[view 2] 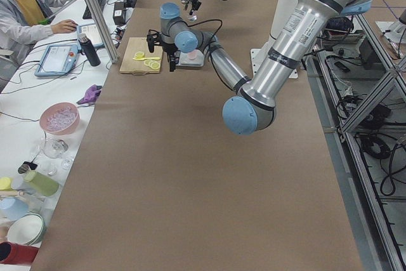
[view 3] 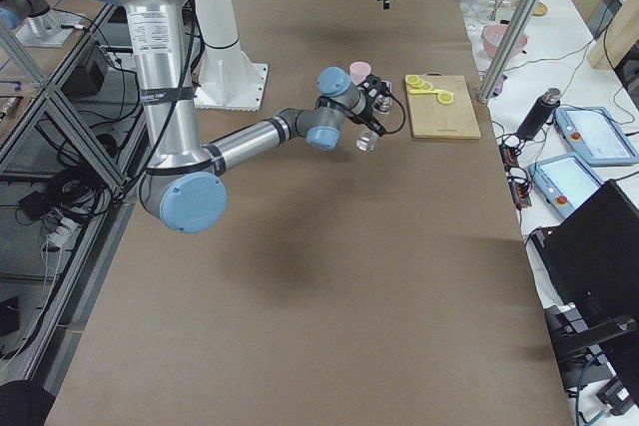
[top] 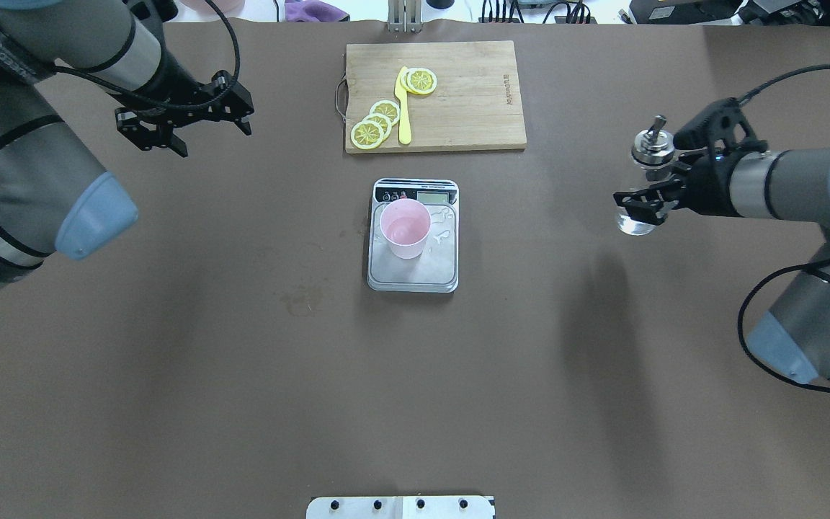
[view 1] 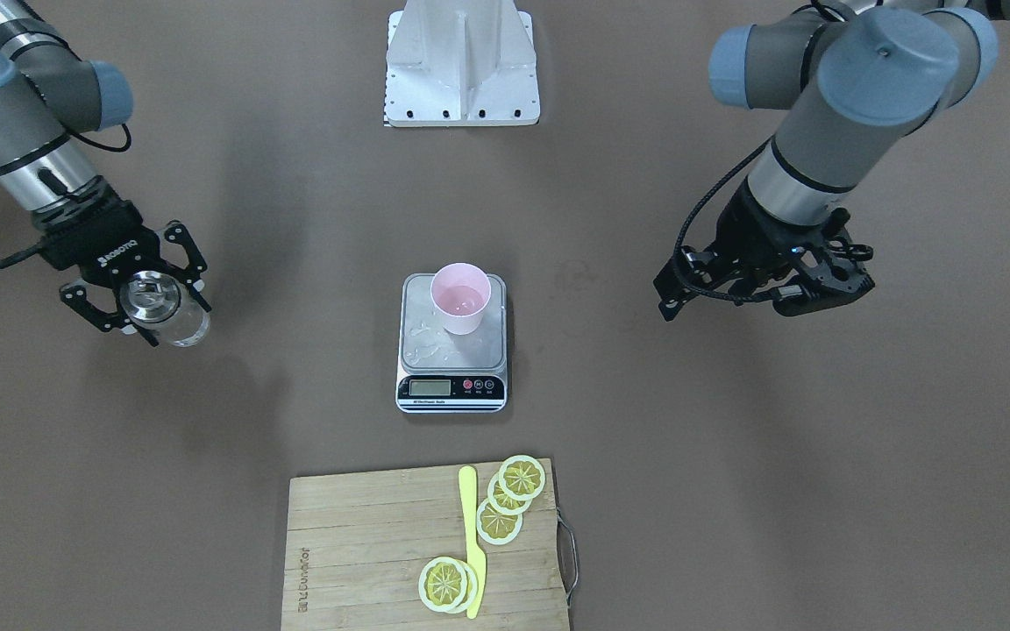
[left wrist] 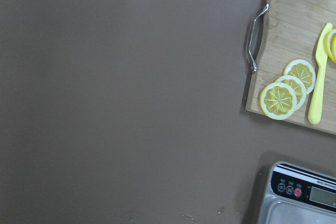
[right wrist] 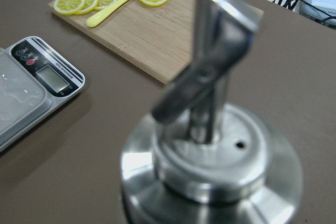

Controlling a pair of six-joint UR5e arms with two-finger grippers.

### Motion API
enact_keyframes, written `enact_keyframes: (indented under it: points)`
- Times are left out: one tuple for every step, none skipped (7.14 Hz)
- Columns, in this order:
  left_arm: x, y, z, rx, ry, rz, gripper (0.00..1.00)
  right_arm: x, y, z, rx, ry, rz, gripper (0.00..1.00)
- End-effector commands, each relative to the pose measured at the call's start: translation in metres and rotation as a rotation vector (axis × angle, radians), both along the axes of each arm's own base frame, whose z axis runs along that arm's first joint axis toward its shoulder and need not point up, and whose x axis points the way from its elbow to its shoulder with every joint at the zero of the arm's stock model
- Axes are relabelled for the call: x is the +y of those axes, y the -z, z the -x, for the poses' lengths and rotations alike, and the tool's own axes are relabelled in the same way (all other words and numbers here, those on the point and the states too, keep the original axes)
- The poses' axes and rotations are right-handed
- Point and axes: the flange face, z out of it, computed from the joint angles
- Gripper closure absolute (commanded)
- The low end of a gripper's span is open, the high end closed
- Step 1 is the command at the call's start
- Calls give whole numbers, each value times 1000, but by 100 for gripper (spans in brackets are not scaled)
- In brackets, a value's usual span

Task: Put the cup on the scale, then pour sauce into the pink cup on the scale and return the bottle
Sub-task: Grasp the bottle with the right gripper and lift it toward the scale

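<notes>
The pink cup (top: 405, 229) stands upright on the scale (top: 415, 277), with clear liquid in it; it also shows in the front view (view 1: 461, 298). Clear droplets lie on the scale's steel platform (view 1: 429, 340). My right gripper (top: 643, 202) is shut on the glass bottle (top: 647, 173), held upright far to the right of the scale. The bottle's metal spout cap (right wrist: 210, 150) fills the right wrist view. My left gripper (top: 195, 133) is open and empty, far left of the scale, near the table's far side. Its fingers do not show in the left wrist view.
A wooden cutting board (top: 472, 108) with lemon slices (top: 375, 122) and a yellow knife (top: 403, 108) lies just beyond the scale. The robot's white base plate (view 1: 461, 79) is at the near edge. A person sits at the side desk (view 2: 25, 4).
</notes>
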Motion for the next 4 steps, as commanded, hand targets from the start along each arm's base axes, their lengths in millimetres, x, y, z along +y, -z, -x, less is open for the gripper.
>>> enact_keyframes:
  points:
    - [-10,-55,52,-72,-36,-63,2,28,92,99,215,-56,-6,100]
    - [-10,-78,66,-100,-59,-79,2,37,127,128,338,-63,18,100]
    - [-8,-103,84,-127,-78,-94,2,50,140,147,432,-58,17,100]
    - [-7,-125,106,-154,-103,-121,2,53,137,151,463,-48,27,100]
